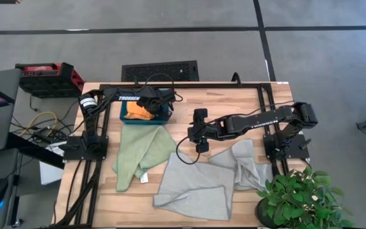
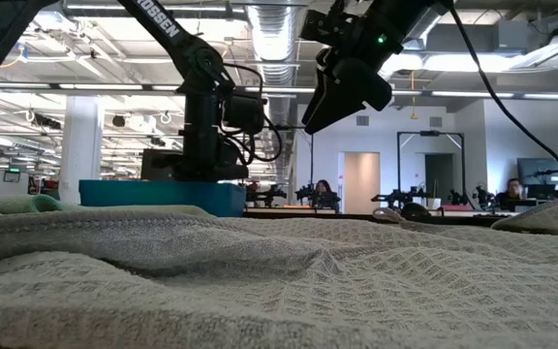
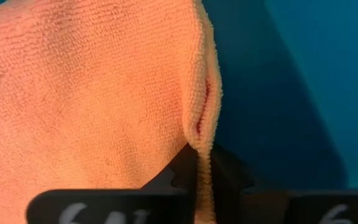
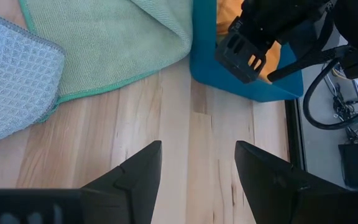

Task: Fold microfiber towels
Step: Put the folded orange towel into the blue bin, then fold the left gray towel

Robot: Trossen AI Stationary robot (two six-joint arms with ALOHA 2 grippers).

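The orange towel (image 1: 138,112) lies folded in the dark teal tray (image 1: 127,118) at the table's far left. My left gripper (image 1: 154,105) is down in the tray, shut on the towel's edge (image 3: 204,124). The light green towel (image 1: 142,152) lies spread on the table in front of the tray, its far edge against the tray. Two pale grey towels (image 1: 199,184) (image 1: 243,166) lie rumpled at the near right. My right gripper (image 1: 199,137) hangs open and empty above bare wood between the green and grey towels (image 4: 197,168). My left gripper pinches a folded edge of the orange towel (image 3: 202,158) between its two fingers, which come from above. The edge bunches into a ridge that runs up from the fingertips (image 3: 179,168). The rest of the towel lies on the tray's floor (image 3: 278,74).
A potted plant (image 1: 297,197) stands at the table's near right corner. A black frame (image 1: 262,95) borders the table's far side. A red case (image 1: 46,76) and cables lie off the table's left. People sit far off in the room (image 2: 320,194).
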